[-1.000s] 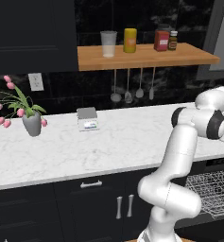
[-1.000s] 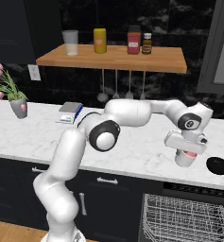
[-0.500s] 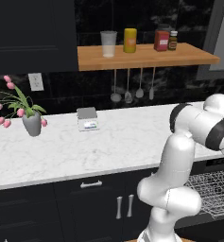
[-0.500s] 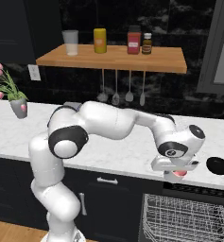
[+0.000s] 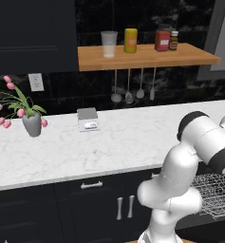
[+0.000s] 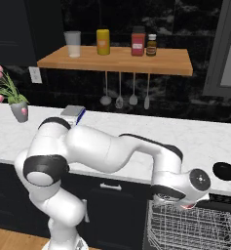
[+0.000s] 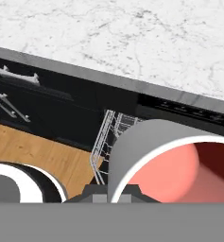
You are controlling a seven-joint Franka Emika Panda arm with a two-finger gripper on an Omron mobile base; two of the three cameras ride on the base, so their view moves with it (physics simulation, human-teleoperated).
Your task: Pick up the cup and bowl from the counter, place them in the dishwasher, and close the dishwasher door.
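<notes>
My gripper is shut on the cup, grey outside and red inside, whose mouth faces the hand camera. A sliver of red cup shows under the hand. It hangs just off the front edge of the counter, above the grey wire rack of the open dishwasher. That rack also shows behind the arm, and it lies below the counter edge. A black round bowl rests on the counter to the right of the hand. The dishwasher door is folded down open, partly in view beneath the rack.
A vase of pink flowers and a small scale stand on the counter's left. A wooden shelf holds jars above hanging utensils. Black cabinets with silver handles flank the dishwasher. Wooden floor lies below.
The arm has swung down and forward, carrying the cup from above the counter to past its front edge, over the dishwasher rack.
</notes>
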